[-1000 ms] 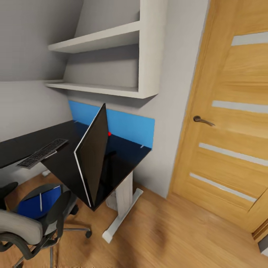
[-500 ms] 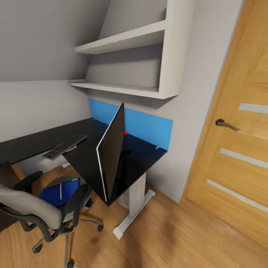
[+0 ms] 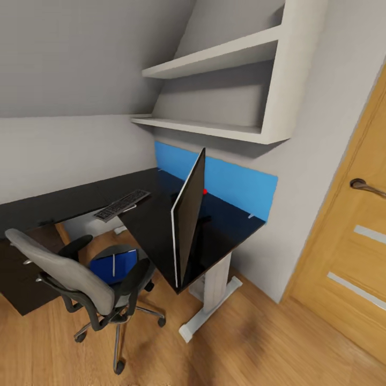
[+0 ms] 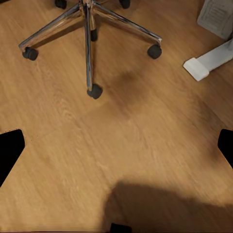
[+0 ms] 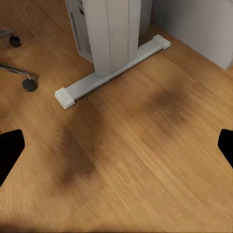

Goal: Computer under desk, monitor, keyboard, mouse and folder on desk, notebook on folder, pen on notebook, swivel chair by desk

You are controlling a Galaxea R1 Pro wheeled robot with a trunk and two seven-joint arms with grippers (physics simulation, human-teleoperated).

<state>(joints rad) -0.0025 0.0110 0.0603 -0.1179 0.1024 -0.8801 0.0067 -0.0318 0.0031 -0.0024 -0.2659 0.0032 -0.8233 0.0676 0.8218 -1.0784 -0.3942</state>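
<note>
The black desk (image 3: 75, 199) carries the monitor (image 3: 188, 220), seen almost edge-on near the front corner, and the keyboard (image 3: 122, 205) to its left. The swivel chair (image 3: 80, 279) stands in front of the desk, and the blue folder (image 3: 122, 264) lies on its seat with the white pen (image 3: 113, 265) on top. A pale case that looks like the computer (image 4: 216, 17) stands by the desk's white leg (image 5: 114, 34). The mouse and notebook are out of view. My left gripper (image 4: 116, 145) and right gripper (image 5: 116, 148) both hang open over bare wooden floor.
A blue wall panel (image 3: 230, 185) runs behind the desk, with white shelves (image 3: 225, 128) above it. A wooden door (image 3: 354, 252) is at the right. The black drawer unit (image 3: 21, 279) sits at the left. The chair's chrome star base (image 4: 90, 29) spreads over the floor.
The whole picture has slid to the right, so the camera has turned left. More of the chair and the drawer unit shows now, less of the door. Nothing on the desk or chair has moved.
</note>
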